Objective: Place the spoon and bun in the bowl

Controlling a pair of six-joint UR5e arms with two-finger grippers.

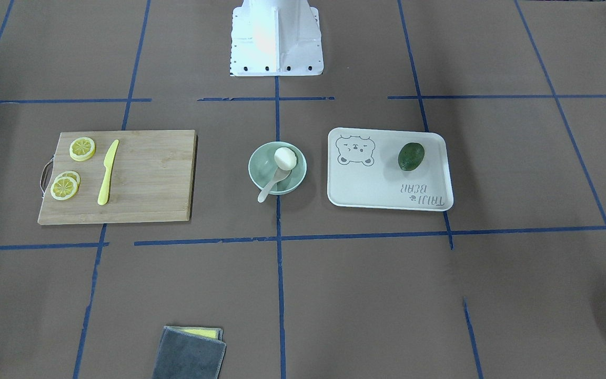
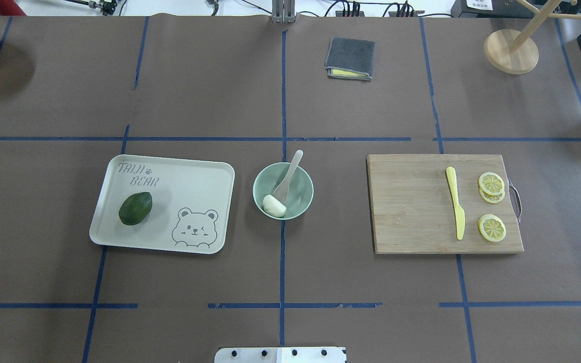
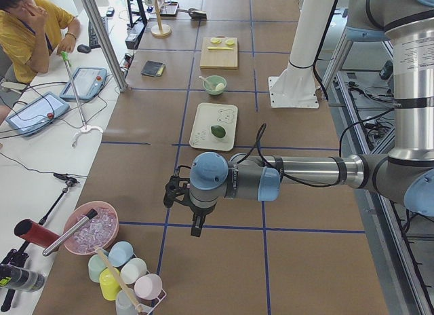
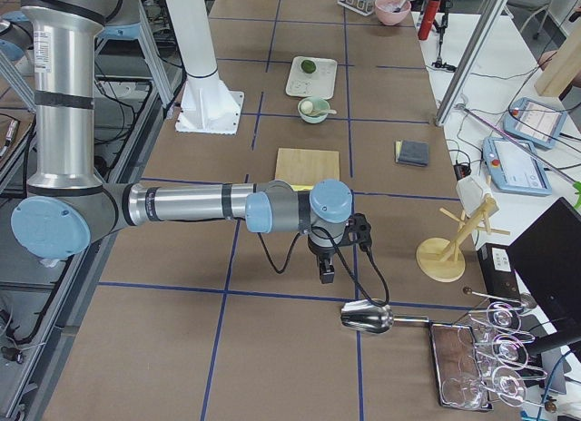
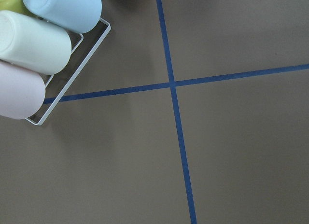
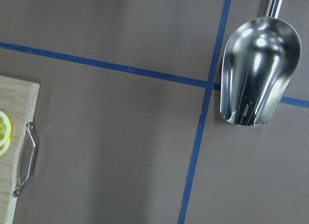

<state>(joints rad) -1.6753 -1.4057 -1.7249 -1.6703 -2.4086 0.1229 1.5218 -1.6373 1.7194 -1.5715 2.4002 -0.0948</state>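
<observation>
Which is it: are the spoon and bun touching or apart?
Touching. In the overhead view the bun lies against the scoop end of the spoon in the bowl, with no gap.

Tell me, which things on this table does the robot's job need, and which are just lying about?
Job: spoon, bun, bowl.
Lying about: tray, avocado, cutting board, yellow knife, lemon slices, grey cloth.
</observation>
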